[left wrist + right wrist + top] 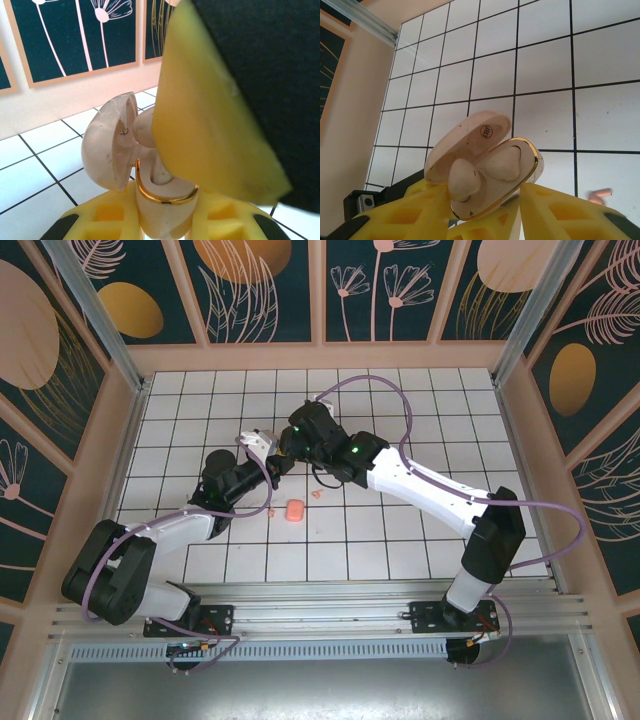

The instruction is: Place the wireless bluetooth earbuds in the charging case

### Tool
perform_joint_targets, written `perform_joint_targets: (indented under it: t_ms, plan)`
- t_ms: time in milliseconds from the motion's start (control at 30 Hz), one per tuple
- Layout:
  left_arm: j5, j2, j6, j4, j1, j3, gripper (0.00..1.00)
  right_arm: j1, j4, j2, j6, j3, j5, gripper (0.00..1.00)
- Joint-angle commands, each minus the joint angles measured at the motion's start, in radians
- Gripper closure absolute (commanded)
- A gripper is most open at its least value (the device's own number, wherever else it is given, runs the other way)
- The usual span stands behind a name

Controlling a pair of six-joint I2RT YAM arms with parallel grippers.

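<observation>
With the left fingers (107, 214) clamped on the open charging case (107, 145) and the right fingers (560, 210) parted either side of its gold rim (536, 152), the earbud (463, 181) just beyond them looks proud of its well, so a gentle, straight push should seat it beside its twin (502, 162).
</observation>
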Motion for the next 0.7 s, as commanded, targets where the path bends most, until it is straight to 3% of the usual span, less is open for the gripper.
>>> perform_joint_targets:
  t_ms: [0, 667]
  plan:
    - [0.004, -0.009, -0.008, 0.058, 0.001, 0.01, 0.87, -0.005, -0.032, -0.03, -0.002, -0.017, 0.018, 0.57]
    - [0.007, -0.004, -0.001, 0.046, 0.001, 0.018, 0.87, -0.016, -0.021, -0.056, 0.003, -0.034, 0.023, 0.53]
